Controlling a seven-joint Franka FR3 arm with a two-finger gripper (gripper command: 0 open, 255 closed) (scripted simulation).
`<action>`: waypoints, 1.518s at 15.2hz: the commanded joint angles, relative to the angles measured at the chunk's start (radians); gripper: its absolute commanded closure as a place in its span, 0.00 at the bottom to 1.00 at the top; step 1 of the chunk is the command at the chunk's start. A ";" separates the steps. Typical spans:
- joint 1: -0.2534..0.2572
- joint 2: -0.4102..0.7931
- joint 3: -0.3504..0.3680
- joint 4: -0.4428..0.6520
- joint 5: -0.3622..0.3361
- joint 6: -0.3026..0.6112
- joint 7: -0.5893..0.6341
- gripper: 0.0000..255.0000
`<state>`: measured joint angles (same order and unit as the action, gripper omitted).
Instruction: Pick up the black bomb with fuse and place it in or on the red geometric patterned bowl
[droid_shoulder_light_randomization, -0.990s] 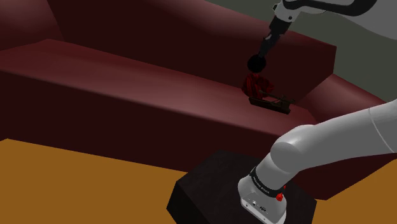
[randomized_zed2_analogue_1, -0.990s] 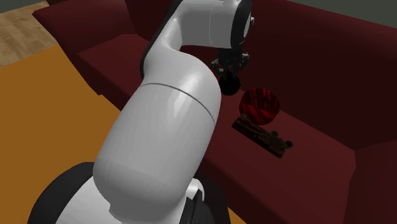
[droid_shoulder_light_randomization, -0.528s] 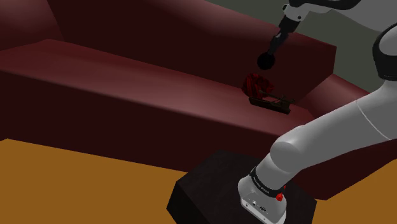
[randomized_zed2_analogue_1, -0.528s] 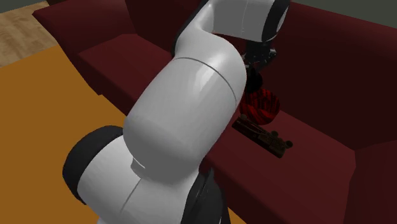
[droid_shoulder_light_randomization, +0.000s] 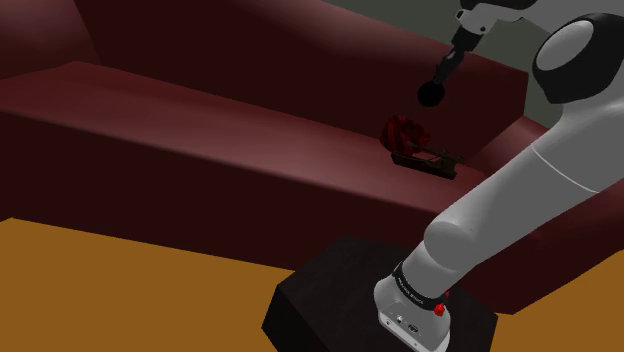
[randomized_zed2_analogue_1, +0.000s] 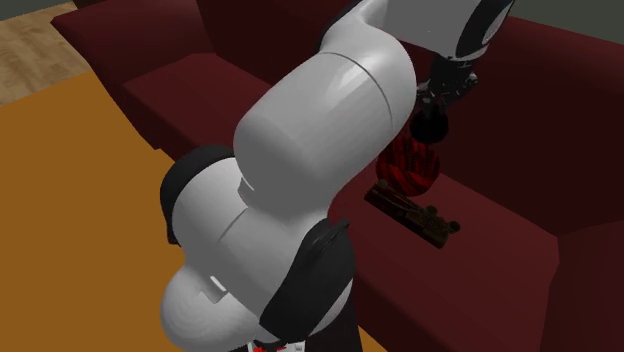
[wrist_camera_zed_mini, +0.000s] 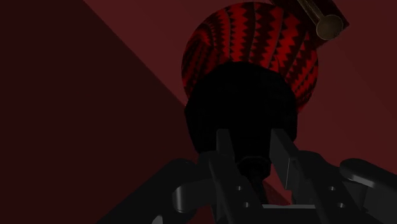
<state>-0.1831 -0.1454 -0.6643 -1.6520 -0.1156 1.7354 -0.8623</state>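
the black bomb (droid_shoulder_light_randomization: 431, 94) hangs above the sofa seat (droid_shoulder_light_randomization: 200, 120), pinched between the two fingers of the black gripper (droid_shoulder_light_randomization: 442, 72) — held high, it seems, so that it can pass over the rim of the red zigzag-patterned bowl (droid_shoulder_light_randomization: 403, 131) rather than knock it. seen along the gripper, the bomb covers the bowl's near part and the pattern shows beyond it; by that reckoning the carry looks close to done, the release not yet made. the bowl lies near the seat's armrest end, with a dark flat object (droid_shoulder_light_randomization: 425, 158) just beside it toward the seat's front edge — something a careless lowering might strike. the white arm (droid_shoulder_light_randomization: 540, 170) arches over from its black stand (droid_shoulder_light_randomization: 330, 290).
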 joint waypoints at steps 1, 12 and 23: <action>-0.002 0.000 -0.004 -0.023 0.000 0.025 -0.005 1.00; -0.008 -0.033 -0.001 -0.201 -0.025 0.175 0.016 1.00; -0.011 -0.036 -0.005 -0.281 -0.031 0.252 0.021 1.00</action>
<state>-0.1943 -0.1813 -0.6697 -1.9331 -0.1463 1.9872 -0.8410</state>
